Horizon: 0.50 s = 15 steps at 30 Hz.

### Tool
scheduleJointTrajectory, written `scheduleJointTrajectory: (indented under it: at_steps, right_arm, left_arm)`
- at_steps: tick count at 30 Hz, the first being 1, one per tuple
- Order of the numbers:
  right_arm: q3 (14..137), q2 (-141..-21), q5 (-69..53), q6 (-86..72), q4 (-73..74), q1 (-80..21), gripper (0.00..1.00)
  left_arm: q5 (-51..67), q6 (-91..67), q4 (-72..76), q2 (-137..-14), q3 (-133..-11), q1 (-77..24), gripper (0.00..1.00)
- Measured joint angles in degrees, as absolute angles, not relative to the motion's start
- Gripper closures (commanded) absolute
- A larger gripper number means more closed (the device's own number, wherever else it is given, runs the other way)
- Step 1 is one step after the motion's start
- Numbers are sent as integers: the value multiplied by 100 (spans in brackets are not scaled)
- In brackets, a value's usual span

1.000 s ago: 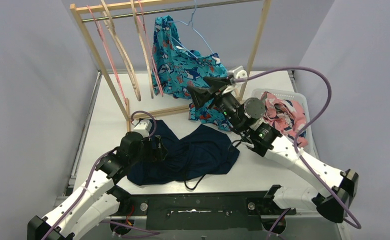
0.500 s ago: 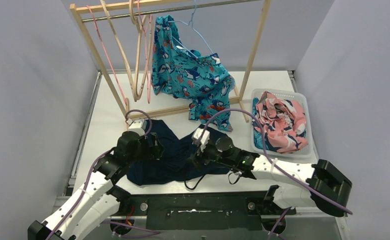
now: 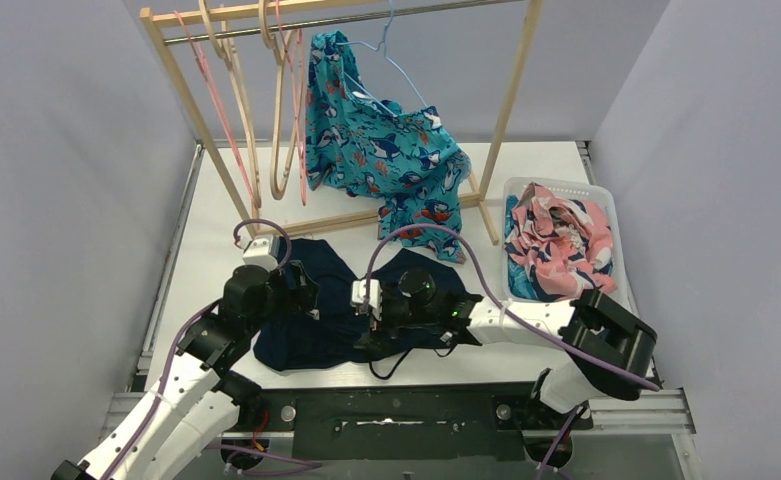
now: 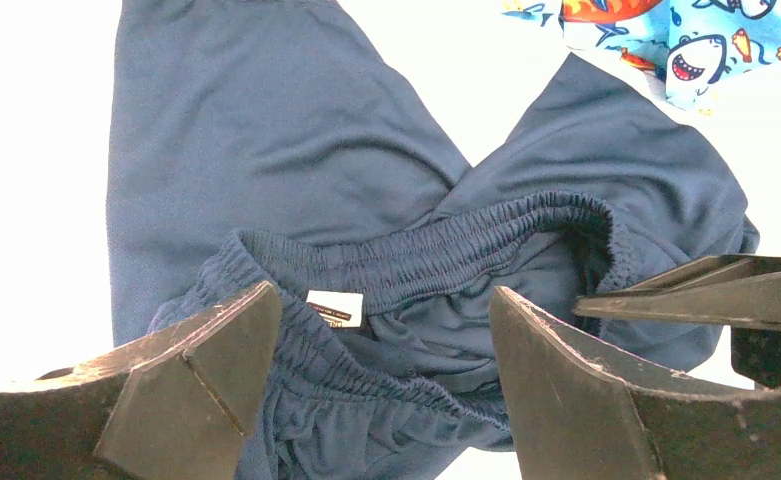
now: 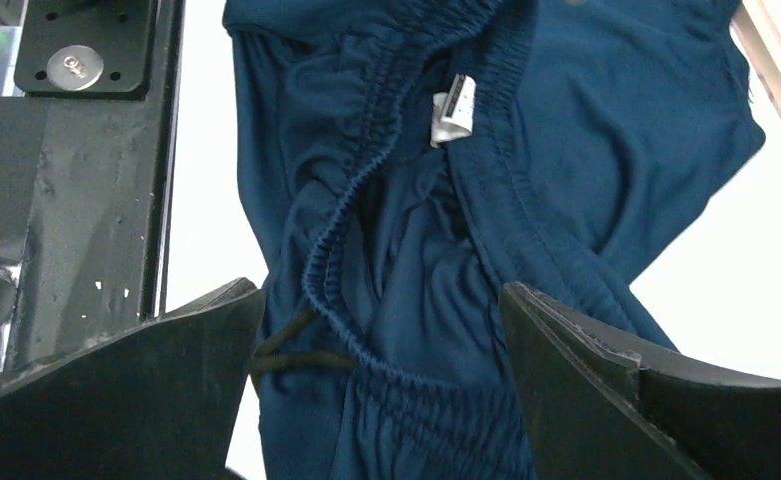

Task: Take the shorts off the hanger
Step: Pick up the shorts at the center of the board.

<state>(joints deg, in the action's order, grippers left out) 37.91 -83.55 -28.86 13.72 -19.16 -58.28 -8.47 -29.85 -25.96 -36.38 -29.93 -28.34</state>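
Shorts lie in three places around the wooden rack (image 3: pixel 511 90); only the teal shark-print shorts (image 3: pixel 381 150) are left on it.

In front of the rack and to its left, the left end effector (image 3: pixel 301 295) hovers with jaws spread and empty over the dark navy shorts (image 3: pixel 356 310). These lie crumpled on the bench (image 3: pixel 216 230), just in front of the rack's foot. The left wrist view shows the gathered elastic waistband (image 4: pixel 436 250) and a white label (image 4: pixel 334 308) between the fingers.

Further right, also in front of the rack, the right end effector (image 5: pixel 378 300) hangs over the same pair, wide open and holding nothing. A dark drawstring (image 3: pixel 391 365) trails toward the bench's near edge.

On the rack itself, empty wooden hangers (image 3: pixel 236 100) hang at the left end. The teal pair is draped over a thin blue wire hanger (image 3: pixel 391 60) near the middle, its lower edge sagging to the rack's foot. To the right of the rack, the pink floral shorts (image 3: pixel 561 245) sit heaped in a white basket (image 3: pixel 606 200).

The teal fabric looks light, limp and thin, so it will likely bunch and stretch rather than hold a shape. The thicker waistband is probably the surest place to pinch, as a single layer may slip. The wire hanger seems light enough to swing or lift off with the cloth, so a slow pull off it looks wise.
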Motion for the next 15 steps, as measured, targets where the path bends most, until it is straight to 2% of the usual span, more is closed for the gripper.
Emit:
scheduleJointTrajectory:
  at_steps: [5, 11, 15]
  right_arm:
    - [4224, -8901, -3186, 1815, -1833, -5935, 11]
    - [4375, -9588, -2950, 1837, -1841, -5986, 13]
    - [4366, -9863, -2294, 1800, -2040, -6121, 27]
  left_arm:
    - [-915, -3000, -2596, -3553, -2993, -2786, 24]
    - [-923, -3002, -2600, -3533, -2993, -2757, 24]
    - [-919, -3004, -2600, -3489, -2993, -2722, 24]
